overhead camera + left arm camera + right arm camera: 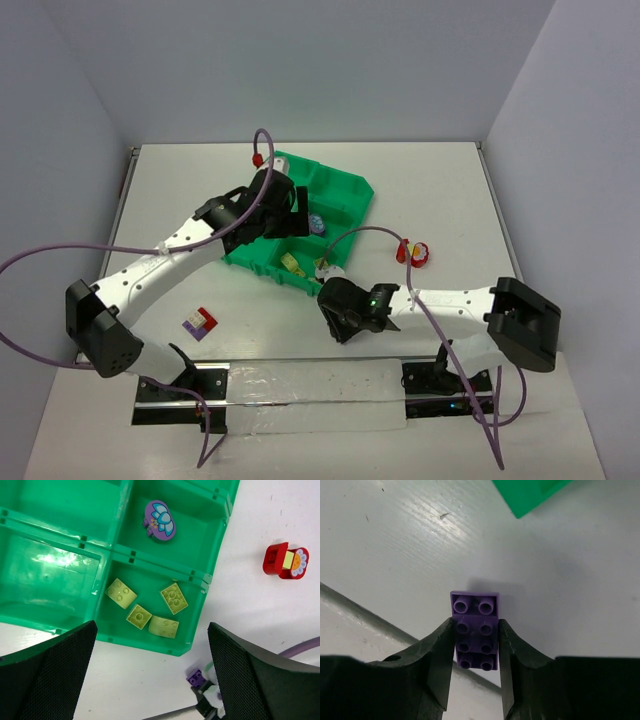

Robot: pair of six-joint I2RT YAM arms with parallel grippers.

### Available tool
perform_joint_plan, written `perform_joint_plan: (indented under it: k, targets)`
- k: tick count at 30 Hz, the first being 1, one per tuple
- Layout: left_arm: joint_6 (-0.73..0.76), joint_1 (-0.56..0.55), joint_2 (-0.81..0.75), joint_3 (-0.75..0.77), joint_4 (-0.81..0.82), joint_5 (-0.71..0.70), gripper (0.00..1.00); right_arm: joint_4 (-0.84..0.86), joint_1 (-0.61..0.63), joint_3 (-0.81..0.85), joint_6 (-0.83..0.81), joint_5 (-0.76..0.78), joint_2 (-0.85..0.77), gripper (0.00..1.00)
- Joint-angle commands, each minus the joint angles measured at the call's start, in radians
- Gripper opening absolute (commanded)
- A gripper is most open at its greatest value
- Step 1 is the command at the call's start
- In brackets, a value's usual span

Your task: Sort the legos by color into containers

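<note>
Purple lego [474, 603] sits pinched in the right gripper [475, 630]; left gripper [151, 628] hangs wide open over the tray [107, 548].

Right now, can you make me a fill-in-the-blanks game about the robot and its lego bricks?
1. The right gripper has its fingers against both sides of a ____ brick.
2. One compartment of the green tray holds ____ yellow bricks.
3. The left gripper hangs over the tray with its jaws ____.
4. The red piece lies outside the tray, on the ____.

Missing words: purple, four, open, table.
</note>
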Motion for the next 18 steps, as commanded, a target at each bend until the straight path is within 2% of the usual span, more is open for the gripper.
perform_joint_plan:
  k: [1, 4, 8, 10, 14, 18]
  targets:
    - [-0.028, 0.025, -0.100, 0.020, -0.050, -0.077, 0.99, -0.162, 0.005, 0.128, 0.026, 0.117, -0.154, 0.04]
    - [-0.047, 0.061, -0.140, 0.000, -0.075, -0.111, 0.99, -0.237, -0.017, 0.194, 0.022, 0.183, -0.241, 0.04]
    - [-0.069, 0.114, -0.185, -0.033, -0.097, -0.146, 0.99, -0.235, -0.165, 0.303, -0.039, 0.097, -0.267, 0.05]
    - [-0.079, 0.143, -0.206, -0.055, -0.097, -0.137, 0.99, -0.198, -0.297, 0.391, -0.079, 0.029, -0.219, 0.05]
    - [-0.104, 0.185, -0.203, -0.067, -0.132, -0.141, 0.99, -0.171, -0.406, 0.545, -0.131, -0.031, -0.061, 0.05]
    - [-0.120, 0.201, -0.230, -0.106, -0.189, -0.190, 0.99, -0.114, -0.459, 0.661, -0.174, -0.071, 0.108, 0.08]
